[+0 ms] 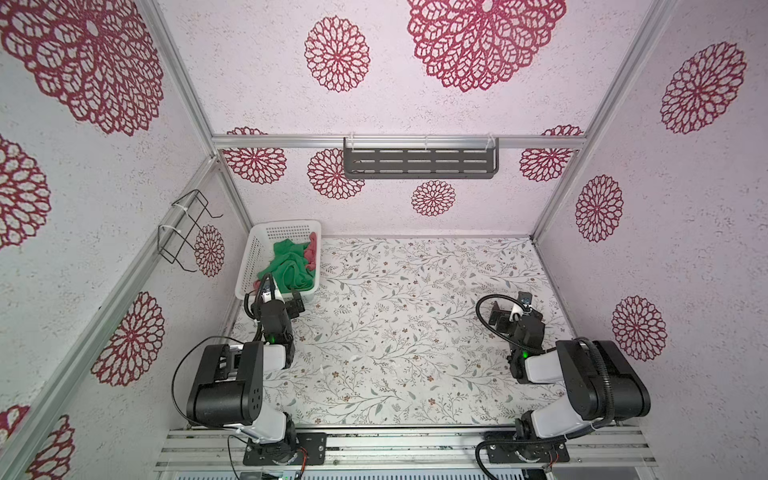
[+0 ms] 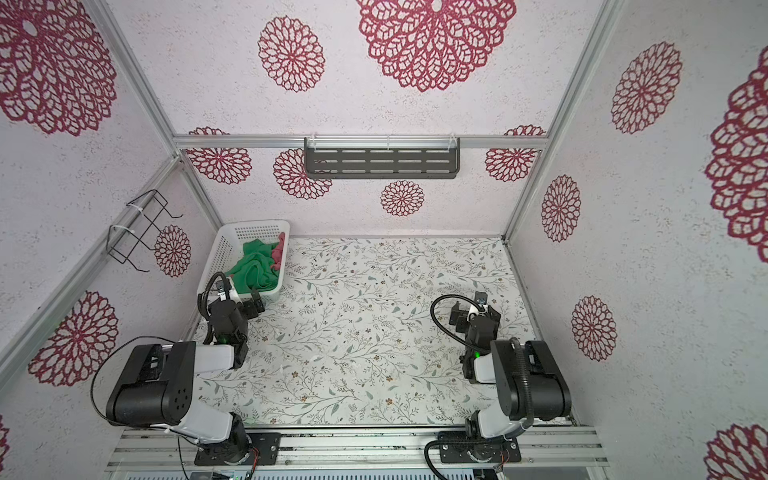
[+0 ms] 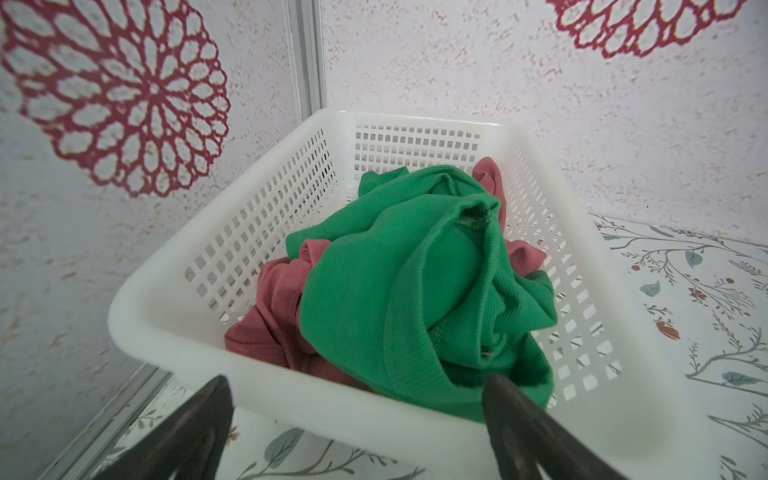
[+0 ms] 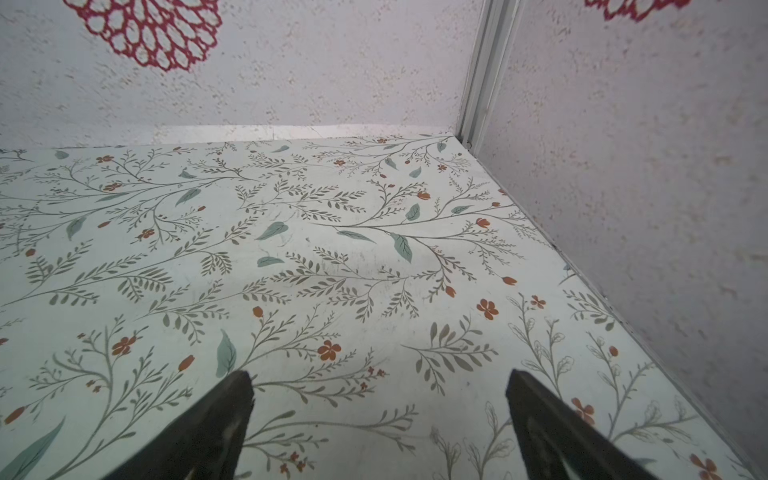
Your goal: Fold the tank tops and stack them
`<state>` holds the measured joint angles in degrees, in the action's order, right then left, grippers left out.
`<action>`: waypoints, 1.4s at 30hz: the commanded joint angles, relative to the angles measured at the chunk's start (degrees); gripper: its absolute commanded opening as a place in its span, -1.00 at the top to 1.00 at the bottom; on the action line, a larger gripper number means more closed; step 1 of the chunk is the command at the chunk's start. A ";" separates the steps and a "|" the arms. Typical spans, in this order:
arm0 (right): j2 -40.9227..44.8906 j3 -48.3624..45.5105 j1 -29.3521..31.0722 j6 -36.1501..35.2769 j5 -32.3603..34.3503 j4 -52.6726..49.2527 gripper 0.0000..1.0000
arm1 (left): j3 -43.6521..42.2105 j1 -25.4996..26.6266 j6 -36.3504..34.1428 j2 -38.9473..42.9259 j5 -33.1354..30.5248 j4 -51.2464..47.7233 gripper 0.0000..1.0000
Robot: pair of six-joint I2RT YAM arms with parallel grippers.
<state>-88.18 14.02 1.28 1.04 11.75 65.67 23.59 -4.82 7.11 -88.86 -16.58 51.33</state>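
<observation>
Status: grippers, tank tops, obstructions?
Left gripper open, empty, facing basket. Right gripper open, empty, over table. Green top crumpled over pink top, both in basket. Only basket's near wall ahead.

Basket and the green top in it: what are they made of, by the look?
The basket looks like white moulded plastic, smooth, faintly glossy, walls pierced by square holes. The green top is soft knit cloth, probably ribbed jersey: fine ribs, stitched hems, matte, crumpled.
</observation>
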 commanded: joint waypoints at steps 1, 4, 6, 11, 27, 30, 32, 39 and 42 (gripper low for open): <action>0.38 1.18 0.13 0.02 0.12 1.66 -0.98 | 0.27 -0.54 -0.08 -0.09 1.36 -0.33 -0.95; 0.38 1.16 0.12 0.03 0.18 1.65 -0.98 | 0.55 -0.80 0.00 -0.09 2.05 -0.73 -0.95; 0.30 1.17 0.13 0.02 0.11 1.66 -0.98 | 0.80 -1.27 0.22 -0.09 3.12 -1.20 -0.95; 0.29 1.31 0.06 0.19 0.03 1.39 -0.98 | 0.87 -1.82 0.54 0.00 4.27 -1.61 -0.95; 0.20 1.71 -0.59 0.72 -1.16 0.78 -0.98 | 0.97 -2.29 0.81 0.16 5.15 -2.04 -0.95; 5.49 3.85 -0.35 0.52 -0.49 -7.95 -0.98 | 2.75 -1.33 1.39 7.36 -0.08 -10.38 -0.95; 11.88 12.41 -0.21 0.50 -0.10 -27.67 -0.98 | 8.37 -0.82 3.54 17.15 -2.78 -29.27 -0.95; 17.25 29.27 1.84 8.97 1.01 -61.87 -0.98 | 31.10 -0.89 8.84 21.93 -8.47 -73.63 -0.94; 16.52 34.37 3.86 12.83 1.97 -72.00 -0.98 | 37.01 -0.90 9.33 17.18 -4.10 -80.94 -0.89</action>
<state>-70.81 45.58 3.44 7.84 12.12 12.78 58.92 -5.87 14.44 -66.72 -22.39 -9.21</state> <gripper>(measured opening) 0.989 0.950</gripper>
